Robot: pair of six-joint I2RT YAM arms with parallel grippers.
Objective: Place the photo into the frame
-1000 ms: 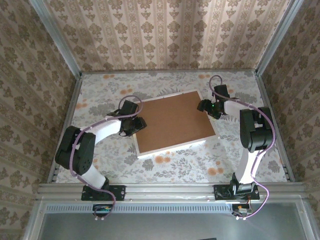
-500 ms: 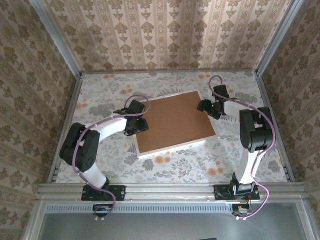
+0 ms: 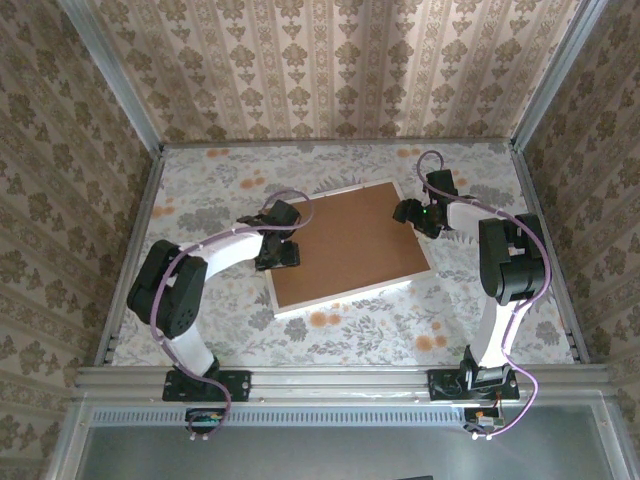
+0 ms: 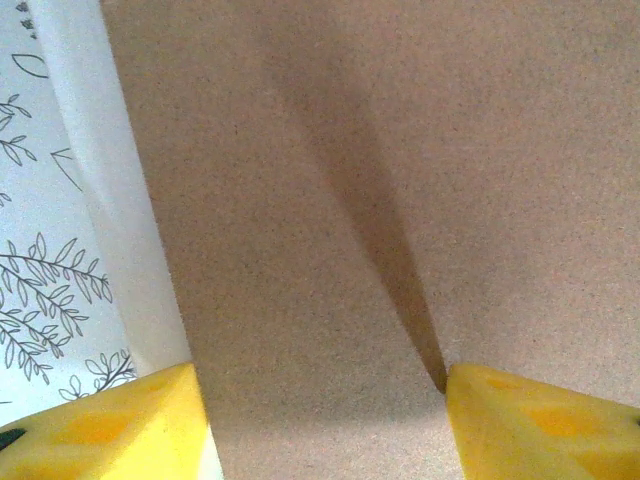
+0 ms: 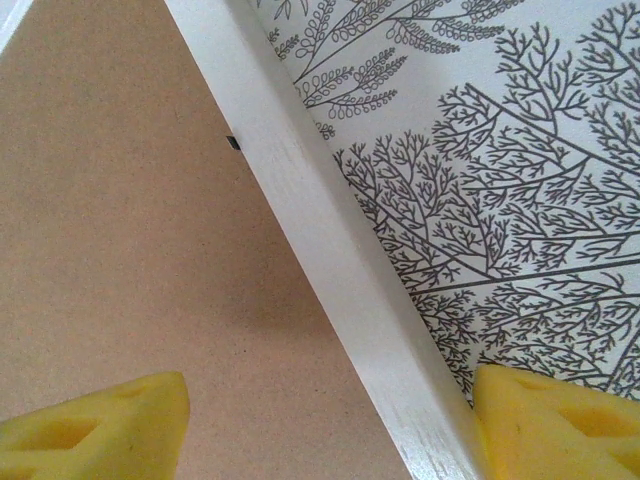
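Note:
The frame [image 3: 340, 298] lies flat in the middle of the table, its thin white edge around a plain brown board [image 3: 350, 245] that fills it. The photo is hidden. My left gripper [image 3: 283, 243] hangs over the frame's left edge. In the left wrist view it [image 4: 318, 395] is open, one yellow fingertip [image 4: 120, 425] by the white edge [image 4: 120, 220] and the other over the board [image 4: 400, 150]. My right gripper [image 3: 410, 213] sits at the frame's far right edge. It [image 5: 330, 400] is open and straddles the white edge [image 5: 300, 190], nothing clamped.
The table [image 3: 200, 190] wears a floral patterned cloth [image 5: 500, 180] and is boxed in by wallpapered walls at the back and both sides. A metal rail [image 3: 340, 378] runs along the near edge by the arm bases.
My left gripper has barely shifted at the frame's left edge, but its jaws have spread a little. The right arm and the frame have not moved.

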